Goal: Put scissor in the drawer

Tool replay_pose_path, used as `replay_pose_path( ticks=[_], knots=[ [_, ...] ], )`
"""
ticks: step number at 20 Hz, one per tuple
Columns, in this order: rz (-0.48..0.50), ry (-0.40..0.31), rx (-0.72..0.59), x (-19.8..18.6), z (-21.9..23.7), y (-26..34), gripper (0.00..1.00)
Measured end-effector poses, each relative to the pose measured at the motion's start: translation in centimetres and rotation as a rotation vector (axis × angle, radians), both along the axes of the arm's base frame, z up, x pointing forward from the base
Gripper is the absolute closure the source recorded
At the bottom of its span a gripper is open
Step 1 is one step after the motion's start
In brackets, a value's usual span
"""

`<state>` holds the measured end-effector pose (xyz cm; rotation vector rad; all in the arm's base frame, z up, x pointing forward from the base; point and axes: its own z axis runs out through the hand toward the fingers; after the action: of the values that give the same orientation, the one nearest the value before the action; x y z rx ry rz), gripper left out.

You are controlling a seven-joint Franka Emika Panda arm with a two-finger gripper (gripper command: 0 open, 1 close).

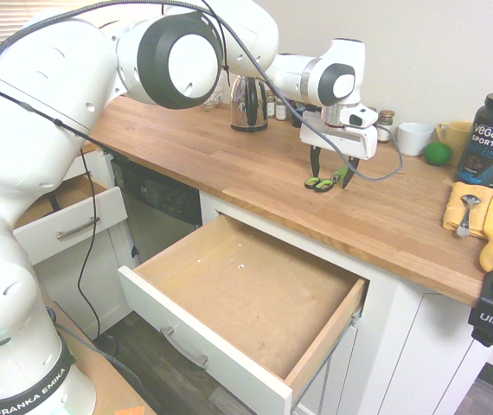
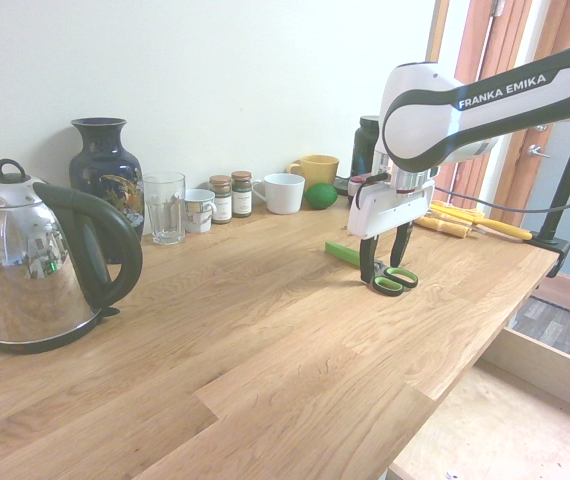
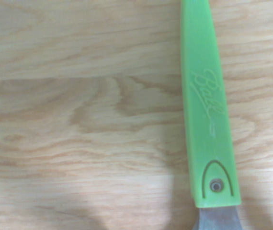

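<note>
Evidently the black two-finger jaws (image 1: pixel 335 166) stand wide apart, nothing clenched, straddling the small scissors with green-and-black loop handles (image 1: pixel 319 184), which lie flat on the light wooden surface (image 1: pixel 255 179), right of centre in the upper half of the first exterior view. Spread and pointing down on either side, the jaws are presumably placed to close across the tool's narrow middle; the wrist view shows its green blade part (image 3: pixel 207 110) with bare wood alongside. Handles point toward the front edge, blade part toward the wall. Margins: kettle, round green fruit and white mug stand well apart from the tool, so a straight lift looks unobstructed. Large white-fronted drawer with light-wood bottom (image 1: pixel 251 288) is pulled out below the counter edge, lower centre of that view, its interior offering wide room. Judgement: grip, raise above the edge, carry over the drawer wall, lower; a shallow grip could let the scissors pivot.
</note>
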<state>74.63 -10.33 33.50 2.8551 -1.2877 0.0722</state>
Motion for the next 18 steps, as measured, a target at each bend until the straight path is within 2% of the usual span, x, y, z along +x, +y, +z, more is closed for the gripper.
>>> replay_pose_path(
  ticks=[18],
  knots=[
    [-0.003, -0.017, 0.008, 0.18, 0.15, 0.12, 1.00]
  ],
)
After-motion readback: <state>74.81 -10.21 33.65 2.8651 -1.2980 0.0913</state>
